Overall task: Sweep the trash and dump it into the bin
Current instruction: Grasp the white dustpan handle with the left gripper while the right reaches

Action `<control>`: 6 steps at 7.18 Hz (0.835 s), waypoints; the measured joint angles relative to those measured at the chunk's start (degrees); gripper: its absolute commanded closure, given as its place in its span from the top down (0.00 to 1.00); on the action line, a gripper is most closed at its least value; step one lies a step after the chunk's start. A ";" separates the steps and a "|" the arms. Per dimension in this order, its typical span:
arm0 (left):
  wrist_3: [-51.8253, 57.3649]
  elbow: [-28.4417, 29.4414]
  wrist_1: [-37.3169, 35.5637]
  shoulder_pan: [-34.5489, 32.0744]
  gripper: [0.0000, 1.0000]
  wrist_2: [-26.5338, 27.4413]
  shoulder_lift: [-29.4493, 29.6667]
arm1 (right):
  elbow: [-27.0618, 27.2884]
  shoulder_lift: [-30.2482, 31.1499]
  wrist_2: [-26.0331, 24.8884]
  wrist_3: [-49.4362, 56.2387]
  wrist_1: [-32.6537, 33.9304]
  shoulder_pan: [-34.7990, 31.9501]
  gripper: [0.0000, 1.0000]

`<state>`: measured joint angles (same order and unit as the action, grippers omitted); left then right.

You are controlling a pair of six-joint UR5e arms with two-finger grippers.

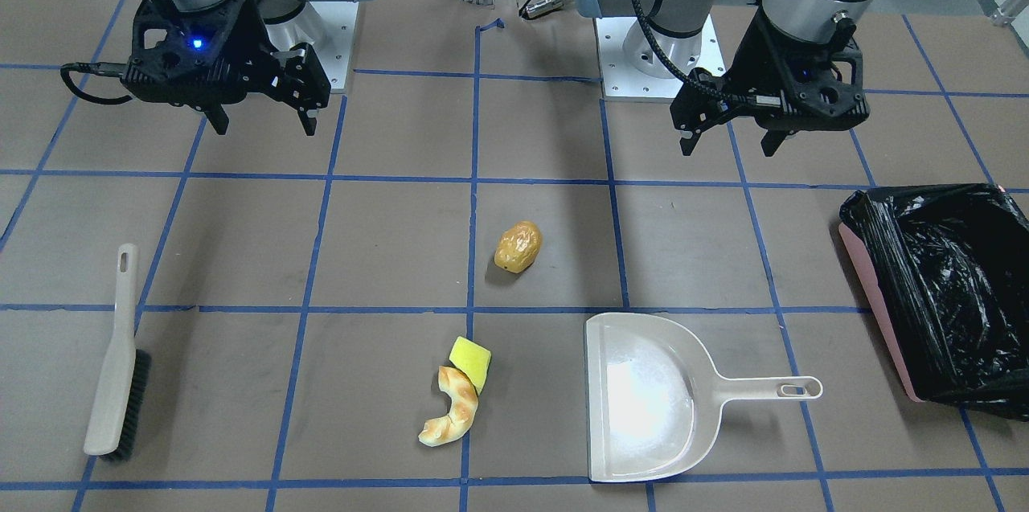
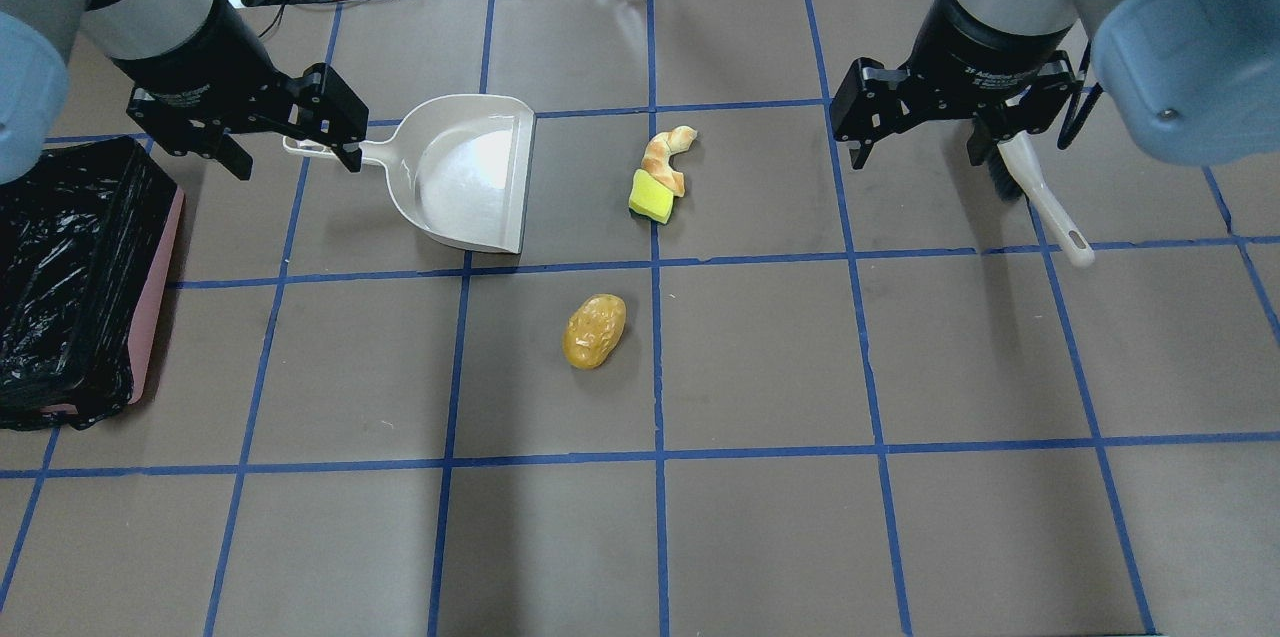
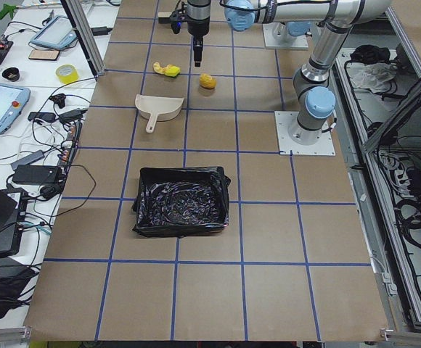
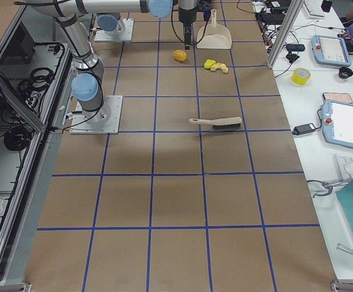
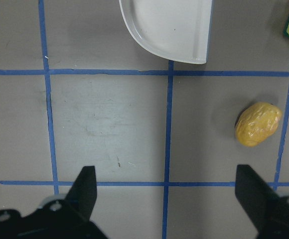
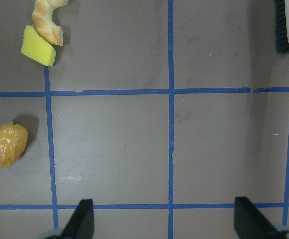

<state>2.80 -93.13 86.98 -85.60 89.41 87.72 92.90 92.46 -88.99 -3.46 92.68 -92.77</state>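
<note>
The trash lies mid-table: a golden-brown nugget [image 1: 518, 247] [image 2: 594, 330], and a tan croissant piece [image 1: 450, 419] [image 2: 668, 149] touching a yellow-green sponge block [image 1: 471, 361] [image 2: 652, 199]. The pink bin with its black bag [image 1: 872, 303] [image 2: 160, 287] stands at the table's left end. My left gripper [image 1: 731, 144] [image 2: 295, 162] is open and empty, above the table near the dustpan's handle. My right gripper [image 1: 261, 126] [image 2: 915, 157] is open and empty, above the table near the brush. The left wrist view shows the nugget [image 5: 258, 124]; the right wrist view shows all three pieces [image 6: 7, 145].
A beige dustpan [image 1: 643, 395] [image 2: 465, 172] lies between the bin and the trash, mouth toward the trash. A beige hand brush [image 1: 116, 367] [image 2: 1040, 197] with black bristles lies on my right side. The brown table top carries a grid of blue tape.
</note>
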 measured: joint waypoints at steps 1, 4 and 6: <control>0.00 -0.11 0.04 0.00 1.00 -0.20 0.01 | 0.00 0.00 0.03 -0.04 -0.02 -0.01 1.00; 3.58 -0.34 -0.42 0.33 1.00 -0.64 0.85 | 0.00 -0.14 -0.51 0.63 0.45 0.45 1.00; 18.54 -0.44 -2.57 0.94 1.00 -0.38 2.86 | 0.30 -0.54 -0.12 6.65 0.32 4.15 1.00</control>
<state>21.34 -93.57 84.41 -84.67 89.02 90.58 93.20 91.92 -89.10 3.19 93.00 -88.62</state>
